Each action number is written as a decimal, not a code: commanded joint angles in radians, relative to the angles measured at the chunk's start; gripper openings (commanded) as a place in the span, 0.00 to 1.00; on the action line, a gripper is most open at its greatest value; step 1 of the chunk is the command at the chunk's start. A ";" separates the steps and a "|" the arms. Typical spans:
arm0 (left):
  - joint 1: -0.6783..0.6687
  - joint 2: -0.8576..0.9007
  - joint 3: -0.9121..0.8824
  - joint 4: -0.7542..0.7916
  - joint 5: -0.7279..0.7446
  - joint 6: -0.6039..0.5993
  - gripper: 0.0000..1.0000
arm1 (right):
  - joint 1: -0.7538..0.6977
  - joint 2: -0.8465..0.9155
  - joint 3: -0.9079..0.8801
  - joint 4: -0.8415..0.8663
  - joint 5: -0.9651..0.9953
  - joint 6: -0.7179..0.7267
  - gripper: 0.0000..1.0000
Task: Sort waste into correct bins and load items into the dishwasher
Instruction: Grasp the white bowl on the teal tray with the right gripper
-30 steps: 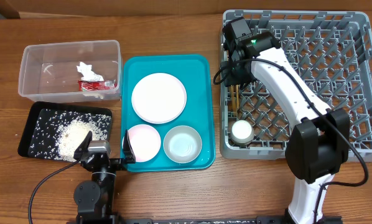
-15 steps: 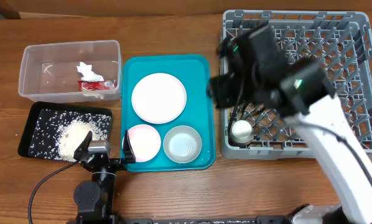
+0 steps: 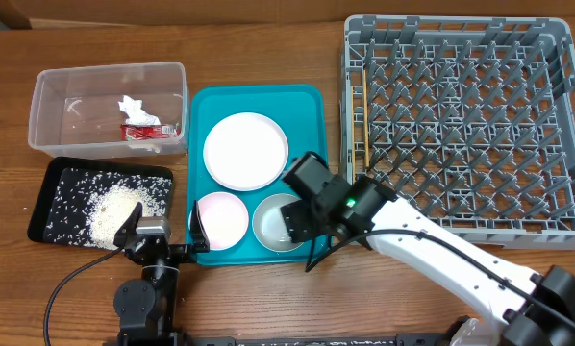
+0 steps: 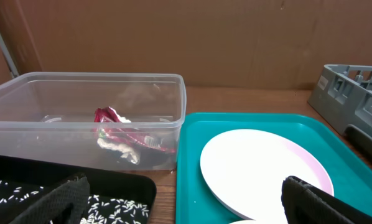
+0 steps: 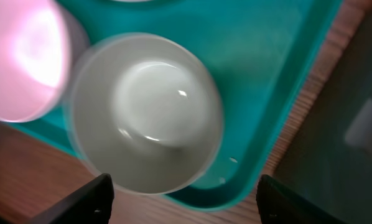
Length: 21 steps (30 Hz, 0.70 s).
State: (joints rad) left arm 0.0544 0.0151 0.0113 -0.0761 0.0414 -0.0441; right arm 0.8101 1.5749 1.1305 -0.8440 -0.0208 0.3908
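My right gripper is open and hovers over the pale grey bowl on the teal tray, holding nothing. The pink bowl sits beside it, and the white plate lies behind them. The chopsticks lie along the left edge of the grey dish rack. My right arm hides the cup. The clear tub holds the red wrapper and the white tissue. The black tray holds rice. My left gripper is open and empty at the table's front.
The teal tray lies between the two bins and the dish rack. In the left wrist view the plate, the clear tub and the wrapper show ahead of my left gripper.
My right arm has swung from the rack's back left corner down to the pale grey bowl on the teal tray. The cup, seen in the rack before, is now hidden.
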 commanded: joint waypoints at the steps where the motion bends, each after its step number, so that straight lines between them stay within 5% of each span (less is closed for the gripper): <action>1: 0.006 -0.011 -0.006 0.002 0.003 0.022 1.00 | -0.075 0.002 -0.064 0.046 -0.064 -0.066 0.74; 7: 0.006 -0.011 -0.006 0.002 0.003 0.022 1.00 | -0.138 0.089 -0.083 0.106 -0.089 -0.113 0.54; 21: 0.006 -0.011 -0.006 0.002 0.003 0.022 1.00 | -0.136 0.148 -0.082 0.116 -0.112 -0.191 0.26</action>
State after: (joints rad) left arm 0.0544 0.0151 0.0113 -0.0757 0.0414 -0.0441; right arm 0.6758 1.7248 1.0542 -0.7338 -0.1299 0.2310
